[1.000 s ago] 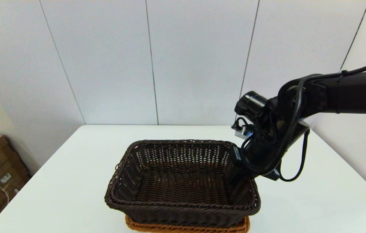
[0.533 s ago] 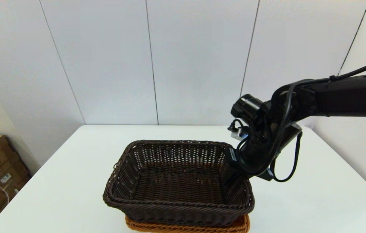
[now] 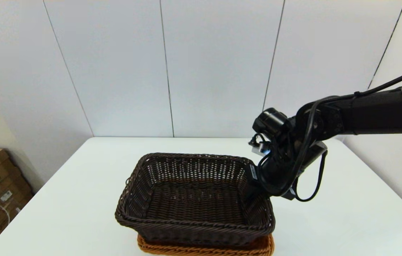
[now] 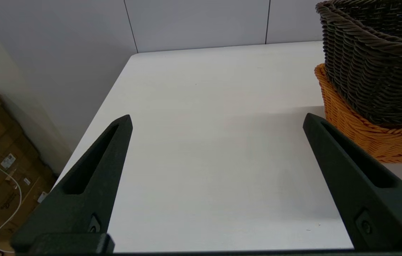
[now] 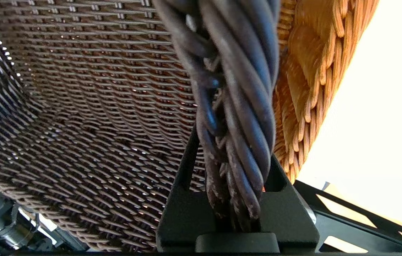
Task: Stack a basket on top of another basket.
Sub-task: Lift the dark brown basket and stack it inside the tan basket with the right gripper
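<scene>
Gripping dark basket (image 3: 194, 199) rim, right gripper (image 3: 254, 181) jaws clamped, above orange basket (image 3: 204, 249).

A dark brown rectangular woven wicker basket (image 3: 194, 199) with open-weave sides and a braided rim is sitting nested in an orange-tan rectangular woven wicker basket (image 3: 204, 249), mouth up and slightly tilted. The orange-tan basket is lying beneath it, only its braided rim and upper wall peeking out below the dark one's near side. The dark basket's right rim is being pinched.
</scene>
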You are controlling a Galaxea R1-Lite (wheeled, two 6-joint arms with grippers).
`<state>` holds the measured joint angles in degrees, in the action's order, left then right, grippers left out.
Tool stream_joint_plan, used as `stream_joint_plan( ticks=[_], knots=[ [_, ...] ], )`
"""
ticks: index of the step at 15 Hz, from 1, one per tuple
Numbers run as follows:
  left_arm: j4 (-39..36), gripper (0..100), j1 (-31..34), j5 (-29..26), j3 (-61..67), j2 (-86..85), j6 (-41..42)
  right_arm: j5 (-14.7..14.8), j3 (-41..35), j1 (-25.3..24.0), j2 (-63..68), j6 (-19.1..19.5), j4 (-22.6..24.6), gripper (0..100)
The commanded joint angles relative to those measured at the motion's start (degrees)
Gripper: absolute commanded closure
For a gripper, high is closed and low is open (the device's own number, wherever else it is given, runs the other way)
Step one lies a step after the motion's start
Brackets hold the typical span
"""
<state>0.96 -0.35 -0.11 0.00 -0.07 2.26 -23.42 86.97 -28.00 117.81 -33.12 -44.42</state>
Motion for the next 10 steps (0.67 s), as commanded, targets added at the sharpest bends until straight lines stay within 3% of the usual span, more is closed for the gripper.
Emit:
stream_joint_plan(
  ticks=[1,10],
  knots=[
    [0.0,0,0.0,-0.1,0.1,0.1,0.0,-0.1,-1.0,1.0,0.6,-0.2,0.8,100],
    [0.0,0,0.0,-0.1,0.1,0.1,0.2,0.0,-0.6,4.4,-0.6,2.0,0.7,100]
  ],
)
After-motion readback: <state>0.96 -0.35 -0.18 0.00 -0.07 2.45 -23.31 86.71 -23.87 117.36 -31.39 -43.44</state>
